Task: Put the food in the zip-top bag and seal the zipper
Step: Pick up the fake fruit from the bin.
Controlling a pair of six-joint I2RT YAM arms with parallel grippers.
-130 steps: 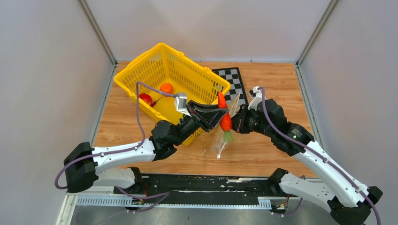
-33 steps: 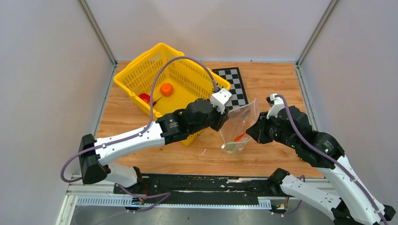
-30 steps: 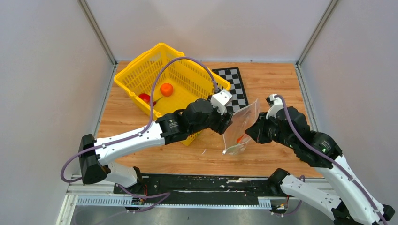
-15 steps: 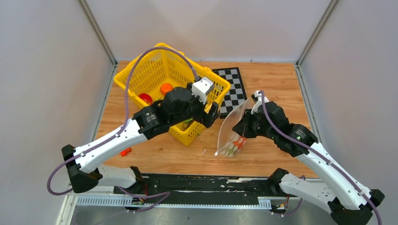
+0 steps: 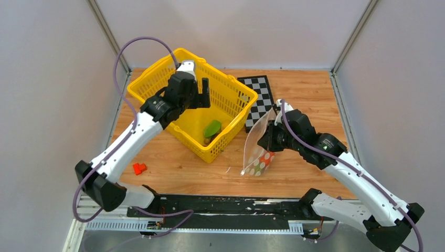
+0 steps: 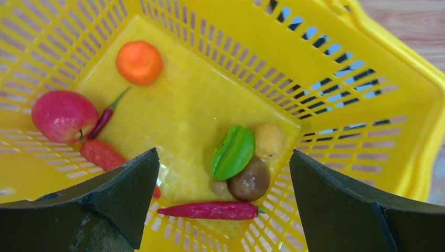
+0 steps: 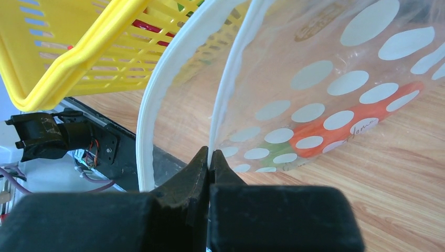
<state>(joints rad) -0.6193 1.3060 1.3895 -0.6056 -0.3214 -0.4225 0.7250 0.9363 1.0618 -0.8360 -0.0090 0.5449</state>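
My left gripper hangs open over the yellow basket. Between its wide jaws lie a green pepper, a yellow lemon, a brown ball and a red chili. Farther in are an orange, a red apple and a small chili. My right gripper is shut on one lip of the zip-top bag, held upright with its mouth gaping. The zipper curves pale along the mouth. An orange carrot lies inside the bag.
A checkerboard card lies behind the bag. A small red block sits on the wood near the left arm. Grey walls close in the table on the left, back and right.
My left arm has swung away from the bag, back and left over the basket, and its jaws have opened wide. The right gripper still holds the bag, shifted slightly left.
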